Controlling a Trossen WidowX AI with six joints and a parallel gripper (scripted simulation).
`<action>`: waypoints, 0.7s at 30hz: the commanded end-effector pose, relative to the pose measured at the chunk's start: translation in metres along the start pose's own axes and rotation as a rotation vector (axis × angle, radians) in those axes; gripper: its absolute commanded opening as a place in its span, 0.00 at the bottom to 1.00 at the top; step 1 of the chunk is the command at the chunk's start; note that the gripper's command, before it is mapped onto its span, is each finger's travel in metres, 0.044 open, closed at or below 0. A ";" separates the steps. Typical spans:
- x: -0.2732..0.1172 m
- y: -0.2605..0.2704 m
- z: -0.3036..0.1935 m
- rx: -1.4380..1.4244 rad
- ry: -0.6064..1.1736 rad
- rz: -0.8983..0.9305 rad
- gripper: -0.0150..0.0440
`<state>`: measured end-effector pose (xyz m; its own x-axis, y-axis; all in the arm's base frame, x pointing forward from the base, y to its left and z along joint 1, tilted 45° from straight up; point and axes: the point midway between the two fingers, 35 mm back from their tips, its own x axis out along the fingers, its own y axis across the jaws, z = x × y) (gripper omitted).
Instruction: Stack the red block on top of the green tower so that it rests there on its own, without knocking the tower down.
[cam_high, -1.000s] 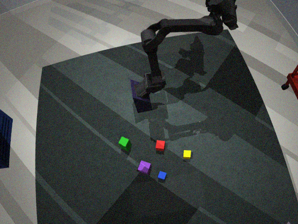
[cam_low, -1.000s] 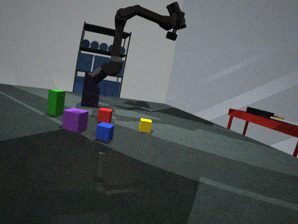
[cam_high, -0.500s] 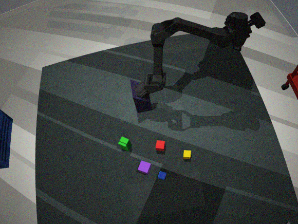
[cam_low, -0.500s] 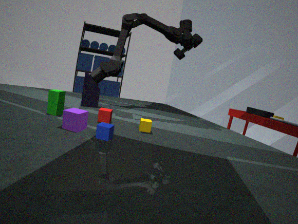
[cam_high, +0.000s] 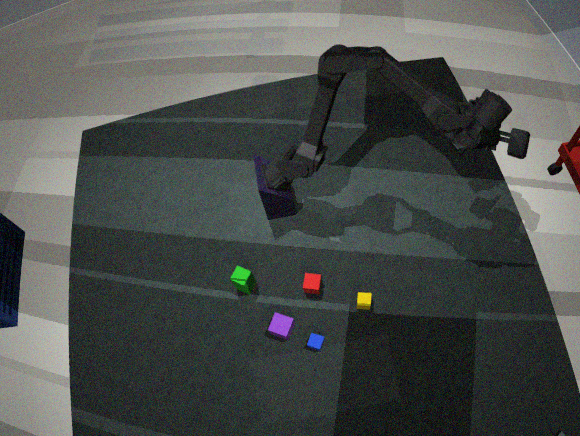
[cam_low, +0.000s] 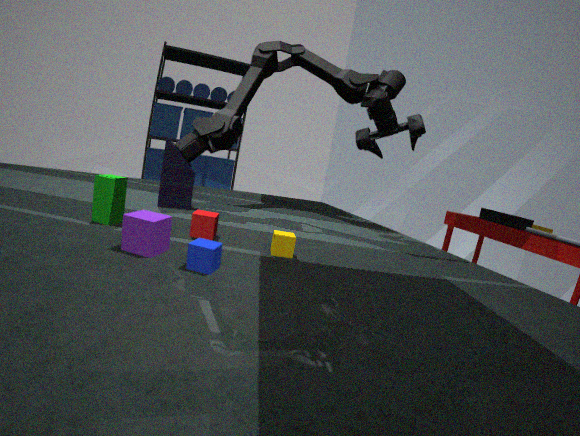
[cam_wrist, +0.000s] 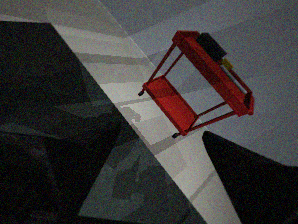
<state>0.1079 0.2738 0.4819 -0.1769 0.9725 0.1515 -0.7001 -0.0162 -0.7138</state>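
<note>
My pincer is hanging high above the far right edge of the bench, jaws spread wide and gripping nothing.

I am reaching out over the bench's far side, well apart from the blocks, and my wrist view is taking in only a red cart on the pale floor beside the dark bench edge. The red block is sitting on the bench near the middle, between the green tower to one side and a yellow block to the other, touching neither. The green tower is standing upright. A purple block and a blue block are lying just in front of them, near each other but apart.
</note>
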 end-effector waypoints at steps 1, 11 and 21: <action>-0.012 -0.009 -0.072 0.198 0.184 -0.048 1.00; -0.081 -0.009 -0.207 0.634 0.528 -0.206 1.00; -0.183 0.027 -0.301 1.080 0.797 -0.416 1.00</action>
<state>0.3159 0.1962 0.2696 0.3282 0.8684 -0.3717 -0.9209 0.3818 0.0789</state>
